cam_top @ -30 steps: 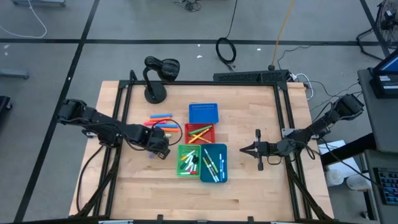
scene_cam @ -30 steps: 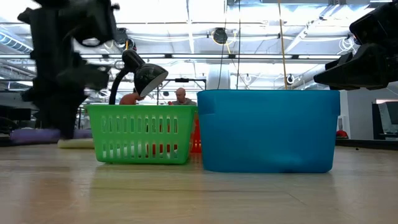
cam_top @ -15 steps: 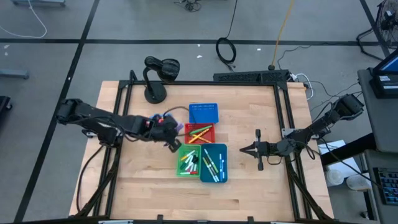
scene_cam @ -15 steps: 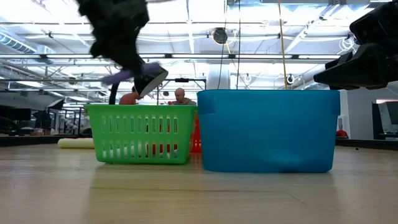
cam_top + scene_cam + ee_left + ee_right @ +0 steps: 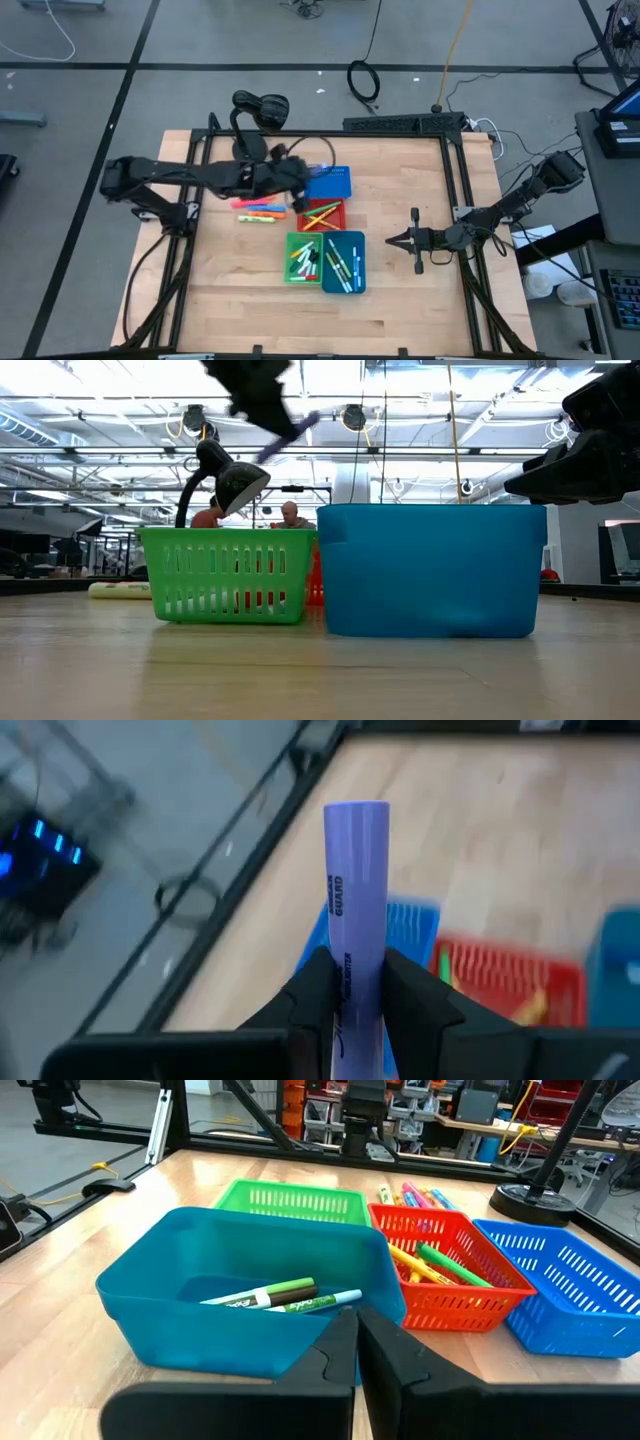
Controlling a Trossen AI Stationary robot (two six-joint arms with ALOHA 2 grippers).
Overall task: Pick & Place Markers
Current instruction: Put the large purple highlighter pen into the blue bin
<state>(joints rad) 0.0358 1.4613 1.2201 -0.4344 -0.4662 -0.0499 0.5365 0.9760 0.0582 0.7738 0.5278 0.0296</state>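
My left gripper (image 5: 296, 173) hangs high over the left edge of the blue bin (image 5: 330, 183), shut on a purple marker (image 5: 357, 890). In the low view that marker (image 5: 292, 434) slants across the gripper's tips, well above the bins. Several pink, orange, yellow and green markers (image 5: 259, 209) lie flat on the table left of the red bin (image 5: 322, 214). More markers lie in the red, green (image 5: 303, 257) and teal (image 5: 345, 262) bins. My right gripper (image 5: 392, 240) waits shut, level, right of the teal bin, holding nothing. My left gripper pinches the purple marker's barrel (image 5: 352, 982) between its two fingers (image 5: 318, 988), one on each side. The marker lies across the fingers at their tips and sticks out on both sides, its flat end (image 5: 357, 812) foremost. It is lifted clear, slanting upward toward the blue bin.
A black desk lamp (image 5: 252, 125) stands at the far left of the table, close behind my left arm. The four bins sit bunched together mid-table. A yellow marker (image 5: 120, 590) lies on the wood left of the green bin. Black frame rails border the table.
My left gripper has risen from the loose markers on the table and swung toward the far edge and right, up to the blue bin, rolling its wrist as it went. The purple marker has gone with it, lifted clear of the table. My right arm has kept still.
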